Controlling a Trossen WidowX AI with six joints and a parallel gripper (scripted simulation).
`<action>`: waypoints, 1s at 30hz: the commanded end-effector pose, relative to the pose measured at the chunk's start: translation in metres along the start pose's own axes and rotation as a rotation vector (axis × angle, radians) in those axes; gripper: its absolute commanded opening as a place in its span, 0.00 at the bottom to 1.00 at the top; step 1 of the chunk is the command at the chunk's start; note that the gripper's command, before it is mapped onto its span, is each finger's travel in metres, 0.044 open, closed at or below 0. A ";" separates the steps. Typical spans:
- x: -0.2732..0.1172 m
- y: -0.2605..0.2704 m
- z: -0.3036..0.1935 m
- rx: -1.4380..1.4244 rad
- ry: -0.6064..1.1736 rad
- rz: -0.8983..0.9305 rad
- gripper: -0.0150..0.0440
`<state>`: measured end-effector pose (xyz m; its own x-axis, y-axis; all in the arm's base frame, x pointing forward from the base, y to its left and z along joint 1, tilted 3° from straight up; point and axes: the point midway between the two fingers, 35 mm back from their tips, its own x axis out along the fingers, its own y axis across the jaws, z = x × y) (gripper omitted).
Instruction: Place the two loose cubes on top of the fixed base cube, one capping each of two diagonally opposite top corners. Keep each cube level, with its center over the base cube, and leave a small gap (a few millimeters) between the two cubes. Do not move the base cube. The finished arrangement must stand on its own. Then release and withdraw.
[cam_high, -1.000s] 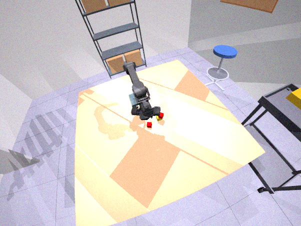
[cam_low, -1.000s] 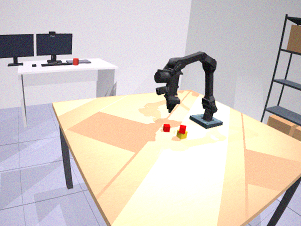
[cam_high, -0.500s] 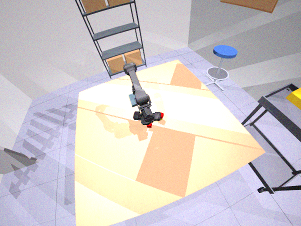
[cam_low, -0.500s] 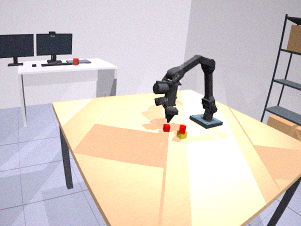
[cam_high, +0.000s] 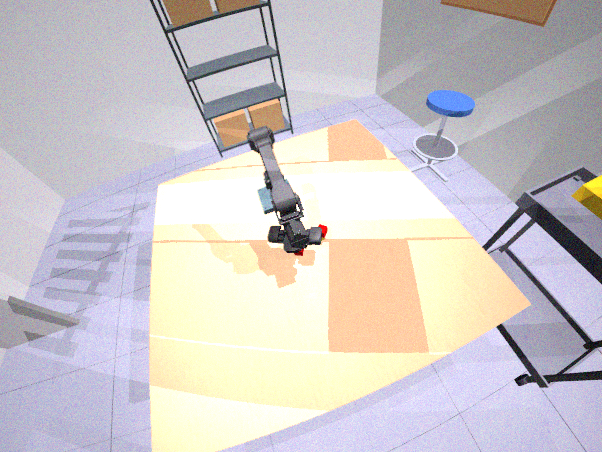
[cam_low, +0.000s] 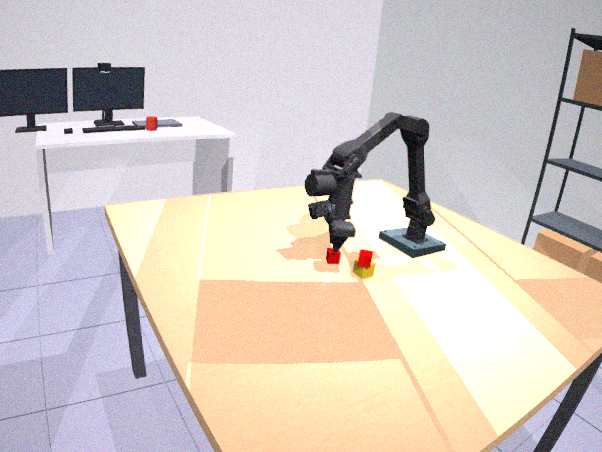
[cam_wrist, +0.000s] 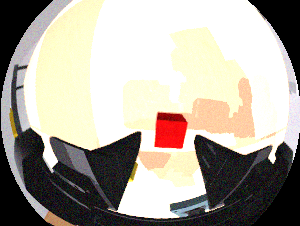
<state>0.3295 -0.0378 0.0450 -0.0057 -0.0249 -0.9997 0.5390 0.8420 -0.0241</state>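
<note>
One red cube lies on the table. The other red cube sits on top of the yellow base cube, towards one corner. In the wrist view only a sliver of the yellow base cube shows beside a finger. My gripper is open and low over the red cube on the table. That cube shows between the two fingertips in the wrist view, with space on both sides. In the top view the gripper partly hides both red cubes.
The blue-grey arm base plate stands on the table behind the cubes. The stacked cubes stand close beside my gripper. A shelf rack, a blue stool and a black cart stand off the table.
</note>
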 end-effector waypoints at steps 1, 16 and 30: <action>0.011 -0.002 -0.002 0.002 0.011 -0.011 0.70; 0.027 -0.003 -0.003 0.002 0.011 -0.011 0.57; 0.007 -0.001 0.000 0.002 0.011 -0.011 0.43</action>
<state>0.3233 -0.0380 0.0244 -0.0381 -0.0224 -0.9990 0.5398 0.8409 -0.0394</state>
